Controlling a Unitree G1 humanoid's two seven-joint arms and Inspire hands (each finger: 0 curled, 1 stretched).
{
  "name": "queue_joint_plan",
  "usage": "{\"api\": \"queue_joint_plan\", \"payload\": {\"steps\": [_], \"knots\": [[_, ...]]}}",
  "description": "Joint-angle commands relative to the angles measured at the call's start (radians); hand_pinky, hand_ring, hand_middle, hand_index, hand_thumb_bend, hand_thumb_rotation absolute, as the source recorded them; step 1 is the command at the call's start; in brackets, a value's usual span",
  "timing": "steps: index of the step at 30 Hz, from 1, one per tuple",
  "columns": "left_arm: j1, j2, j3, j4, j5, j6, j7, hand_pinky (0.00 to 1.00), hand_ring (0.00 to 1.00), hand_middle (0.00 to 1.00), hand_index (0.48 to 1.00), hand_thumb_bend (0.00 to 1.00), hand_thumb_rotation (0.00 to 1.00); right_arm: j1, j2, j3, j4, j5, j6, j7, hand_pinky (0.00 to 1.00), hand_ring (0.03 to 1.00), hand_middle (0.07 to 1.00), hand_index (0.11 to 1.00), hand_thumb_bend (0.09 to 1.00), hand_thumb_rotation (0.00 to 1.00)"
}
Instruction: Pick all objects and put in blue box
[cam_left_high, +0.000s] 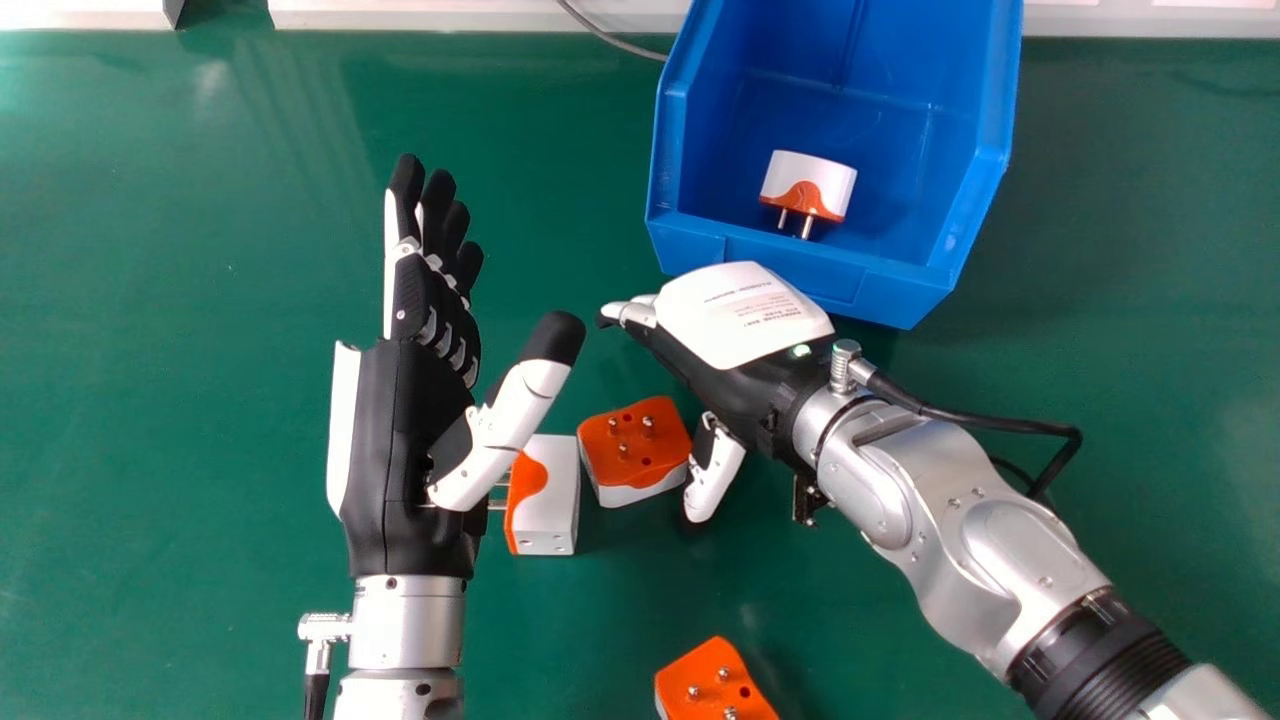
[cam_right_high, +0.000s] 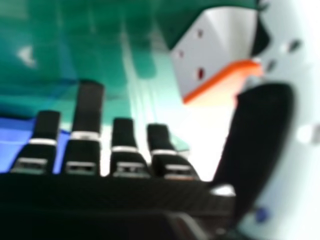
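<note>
R hand (cam_left_high: 735, 350): fingers open, thumb beside pins-up plug (cam_left_high: 640, 455), prob. for side grasp. L hand (cam_left_high: 410, 440) open by side-lying plug (cam_left_high: 555, 500). Boxed plug (cam_left_high: 815, 185): blue box (cam_left_high: 800, 275), nr bench (cam_left_high: 180, 450) far edge. 4th plug (cam_left_high: 709, 675) nearer.

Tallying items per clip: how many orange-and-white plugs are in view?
4: one plug in the box, one partly behind the left hand, one beside the right hand, one at the head view's bottom edge. Others may be hidden.
</note>
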Motion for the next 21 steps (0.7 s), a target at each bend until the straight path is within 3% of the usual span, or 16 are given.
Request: {"api": "queue_joint_plan", "payload": {"steps": [1, 4, 9, 15, 21], "knots": [[-0.008, -0.020, -0.008, -0.020, 0.017, -0.010, -0.002, 1.00, 1.00, 1.00, 1.000, 0.77, 0.47, 0.027, 0.016, 0.028, -0.001, 0.008, -0.021, -0.013, 0.86, 0.891, 0.909, 0.902, 0.918, 0.20], [-0.002, -0.020, -0.009, -0.025, 0.013, -0.006, -0.004, 1.00, 1.00, 1.00, 1.000, 0.78, 0.48, 0.036, 0.014, 0.032, -0.017, 0.014, -0.018, -0.010, 0.89, 0.913, 0.927, 0.915, 0.934, 0.22], [0.002, -0.015, -0.007, -0.018, 0.018, -0.020, -0.006, 1.00, 1.00, 1.00, 1.000, 0.78, 0.48, 0.043, 0.021, 0.044, -0.028, 0.005, -0.003, -0.005, 0.91, 0.945, 0.954, 0.933, 0.959, 0.27], [0.022, -0.016, -0.009, -0.030, 0.016, -0.016, -0.009, 1.00, 1.00, 1.00, 1.000, 0.77, 0.48, 0.059, 0.025, 0.062, -0.047, -0.001, 0.013, -0.004, 0.92, 0.956, 0.963, 0.940, 0.967, 0.29], [0.022, -0.015, -0.008, -0.030, 0.016, -0.017, -0.009, 1.00, 1.00, 1.00, 1.000, 0.77, 0.48, 0.056, 0.028, 0.078, -0.047, -0.010, 0.029, 0.008, 0.93, 0.965, 0.971, 0.943, 0.974, 0.31]]}}
